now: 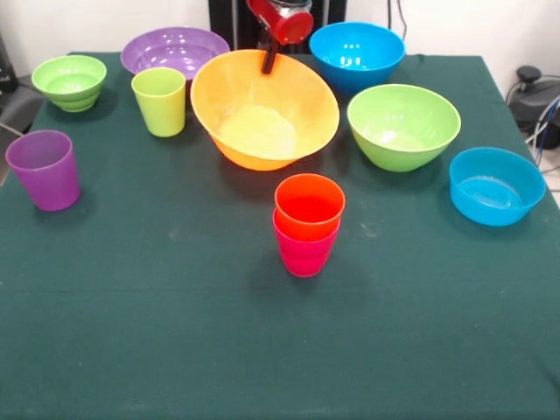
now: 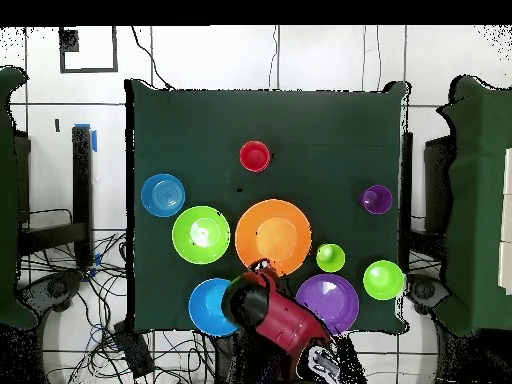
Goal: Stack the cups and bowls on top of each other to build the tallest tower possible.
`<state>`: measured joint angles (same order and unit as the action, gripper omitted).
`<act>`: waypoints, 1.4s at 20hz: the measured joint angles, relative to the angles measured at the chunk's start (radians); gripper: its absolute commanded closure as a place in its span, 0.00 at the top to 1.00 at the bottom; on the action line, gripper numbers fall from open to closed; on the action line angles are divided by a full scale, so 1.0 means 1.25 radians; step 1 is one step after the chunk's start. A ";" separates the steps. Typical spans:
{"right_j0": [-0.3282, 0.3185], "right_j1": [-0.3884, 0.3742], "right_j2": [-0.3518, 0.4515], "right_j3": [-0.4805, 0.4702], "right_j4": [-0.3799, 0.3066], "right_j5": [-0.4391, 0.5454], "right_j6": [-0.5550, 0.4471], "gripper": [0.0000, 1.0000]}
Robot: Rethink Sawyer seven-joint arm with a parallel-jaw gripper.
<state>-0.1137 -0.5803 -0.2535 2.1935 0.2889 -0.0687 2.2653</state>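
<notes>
Standing on the table [image 1: 131, 350] are six bowls and four cups; fingers' [image 1: 269, 61] state unclear.

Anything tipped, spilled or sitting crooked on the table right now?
One thing: the large orange-yellow bowl sits tilted, its mouth tipped toward the front camera, with the gripper at its far rim. The orange cup sits nested in the red-pink cup. Nothing is spilled.

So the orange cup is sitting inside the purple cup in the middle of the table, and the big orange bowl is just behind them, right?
Not quite. The orange cup sits inside the red-pink cup, not the purple one. The purple cup stands alone near the table's edge, as the front view shows. The big orange bowl is indeed just behind the pair.
</notes>
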 measured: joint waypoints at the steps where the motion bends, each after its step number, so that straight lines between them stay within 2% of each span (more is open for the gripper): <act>1: -0.004 0.000 0.000 0.004 -0.010 0.000 0.000 0.00; 2: -0.007 0.000 0.000 0.012 -0.026 0.000 0.000 1.00; 13: -0.033 -0.004 0.008 0.042 -0.046 0.002 0.000 1.00; 28: -0.036 -0.100 -0.019 0.031 -0.066 0.137 0.000 1.00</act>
<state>-0.1584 -0.7051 -0.2777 2.2323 0.2060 0.1027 2.2651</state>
